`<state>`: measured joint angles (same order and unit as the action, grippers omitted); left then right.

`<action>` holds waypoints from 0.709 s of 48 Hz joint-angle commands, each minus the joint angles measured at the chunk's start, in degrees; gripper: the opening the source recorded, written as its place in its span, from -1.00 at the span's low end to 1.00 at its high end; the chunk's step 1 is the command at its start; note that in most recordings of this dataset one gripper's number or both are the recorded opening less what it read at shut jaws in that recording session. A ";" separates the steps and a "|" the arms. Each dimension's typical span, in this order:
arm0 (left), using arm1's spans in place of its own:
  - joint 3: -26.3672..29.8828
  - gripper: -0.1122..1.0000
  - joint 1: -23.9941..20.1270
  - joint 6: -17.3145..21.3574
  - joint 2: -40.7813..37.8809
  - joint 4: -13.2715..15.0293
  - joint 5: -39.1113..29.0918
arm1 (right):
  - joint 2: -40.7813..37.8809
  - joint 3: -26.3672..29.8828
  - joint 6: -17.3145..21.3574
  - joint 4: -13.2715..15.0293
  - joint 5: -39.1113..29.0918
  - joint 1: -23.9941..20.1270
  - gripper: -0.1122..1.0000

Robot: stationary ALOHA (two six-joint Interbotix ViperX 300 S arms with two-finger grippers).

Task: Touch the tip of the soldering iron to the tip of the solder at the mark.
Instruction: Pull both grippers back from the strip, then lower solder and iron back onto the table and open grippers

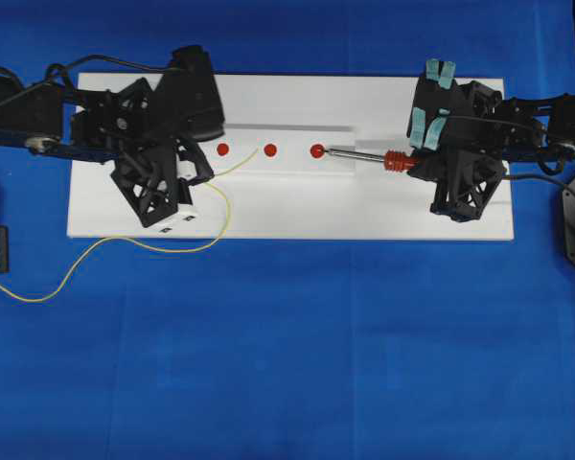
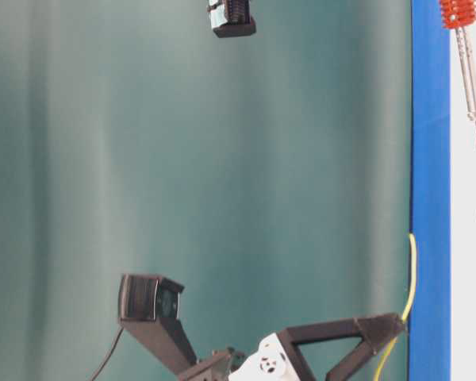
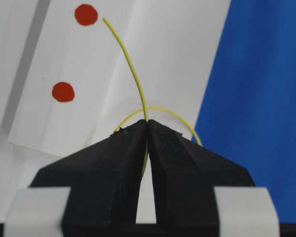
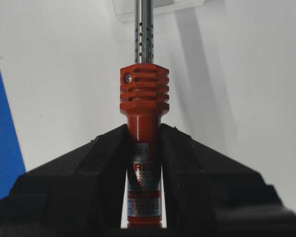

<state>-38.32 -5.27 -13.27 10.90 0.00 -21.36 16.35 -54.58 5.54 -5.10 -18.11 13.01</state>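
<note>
Three red marks [image 1: 270, 149] sit in a row along the white board [image 1: 287, 216], nearer its far edge. Right gripper [image 4: 144, 143] is clamped on the soldering iron [image 1: 364, 156], tip at the mark nearest the right edge. Left gripper [image 3: 148, 129] pinches the solder [image 3: 130, 64], whose free end sits well short of the iron. Risks: the springy wire bends or slides sideways on approach; the tips miss off-mark.

surface: blue cloth-covered surface [image 1: 287, 364] | flat white rectangular board [image 1: 287, 216] lies toward 12 o'clock in the overhead view | backdrop: plain green-grey wall [image 2: 222, 198] in table-level view
</note>
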 commanded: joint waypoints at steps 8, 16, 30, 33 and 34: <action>-1.93 -0.76 0.00 -0.44 3.60 -0.09 2.55 | 7.03 -1.93 0.00 0.18 0.70 0.09 -0.68; -3.96 -0.76 0.18 -0.53 5.80 -0.09 3.08 | 13.54 -4.92 0.09 0.09 0.97 0.26 -0.68; -7.82 -0.76 0.44 -2.02 9.05 -0.09 6.86 | 20.65 -7.29 0.35 -0.09 1.85 0.26 -0.68; -8.17 -0.76 0.70 -2.55 9.40 -0.09 7.29 | 20.39 -7.21 0.88 -0.18 1.93 0.26 -0.68; -8.17 -0.76 0.70 -2.64 9.49 -0.09 7.29 | 20.21 -7.21 1.05 -0.18 1.93 0.26 -0.68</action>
<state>-46.85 -4.92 -15.73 19.16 0.00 -14.94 36.74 -62.49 6.33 -5.10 -16.79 13.18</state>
